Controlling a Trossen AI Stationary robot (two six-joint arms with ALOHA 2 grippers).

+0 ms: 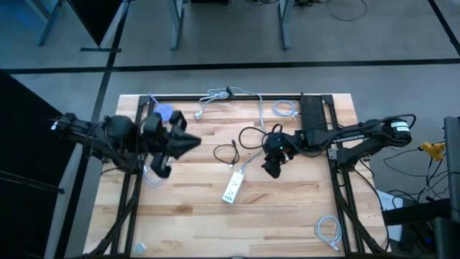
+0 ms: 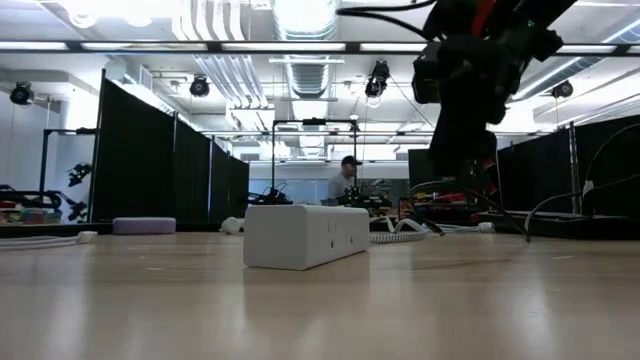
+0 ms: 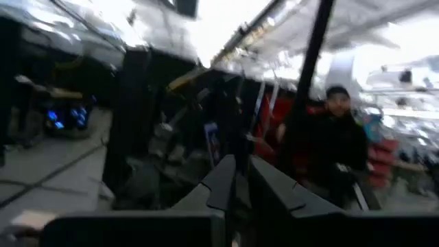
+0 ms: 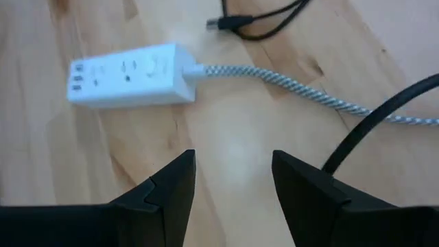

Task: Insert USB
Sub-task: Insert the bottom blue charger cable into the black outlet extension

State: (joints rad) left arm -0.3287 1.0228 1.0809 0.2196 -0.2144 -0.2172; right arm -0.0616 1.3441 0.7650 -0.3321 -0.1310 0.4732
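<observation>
Our right gripper (image 4: 230,189) has its fingers apart with nothing between them, hovering above bare wood just beside the white power strip (image 4: 130,75), whose braided cord (image 4: 288,86) runs off past the fingers. The black USB cable (image 1: 228,152) lies loose on the table near the strip, its plug end (image 4: 221,23) beyond the strip's cord and not yet picked up. Our left gripper (image 3: 236,182) sits raised at the table's left side with its fingers nearly together, holding nothing we can see. We judge the main risks to be these: closing on the cable well back from the plug would leave the connector floppy and misaligned; the light strip could slide under insertion force unless braced; and a descending finger could snag the braided cord.
</observation>
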